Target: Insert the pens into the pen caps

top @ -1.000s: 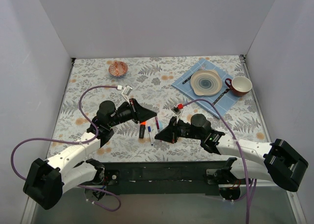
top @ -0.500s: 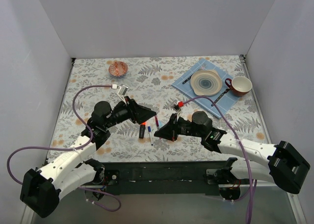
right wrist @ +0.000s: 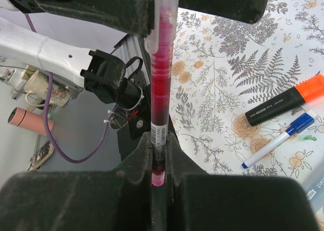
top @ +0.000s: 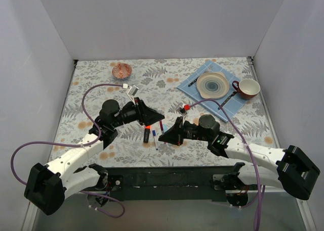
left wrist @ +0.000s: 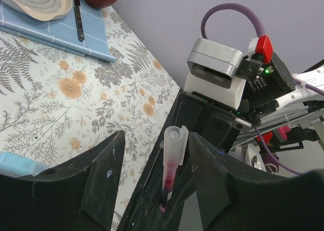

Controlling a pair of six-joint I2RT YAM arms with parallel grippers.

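Note:
My right gripper (right wrist: 159, 145) is shut on the lower end of a thin dark-red pen (right wrist: 161, 89), holding it out toward the left arm. A clear cap (left wrist: 175, 145) sits over the pen's tip. My left gripper (left wrist: 157, 140) stands open around that cap, with a gap on each side. In the top view the two grippers (top: 154, 120) (top: 163, 136) meet over the table's near middle. On the table lie a black marker with an orange end (top: 146, 134), a thin white pen with a blue tip (top: 154, 139), and a light-blue marker (right wrist: 316, 185), mostly hidden.
A small patterned bowl (top: 121, 70) stands at the back left. At the back right a blue mat (top: 230, 108) carries a plate (top: 212, 84), dark cutlery (top: 193, 81) and a red cup (top: 248, 88). Purple cables loop over both arms.
My left jaws have opened off the cap, which stays on the pen. The left arm swung out a little and came back. The right arm and its pen have barely moved.

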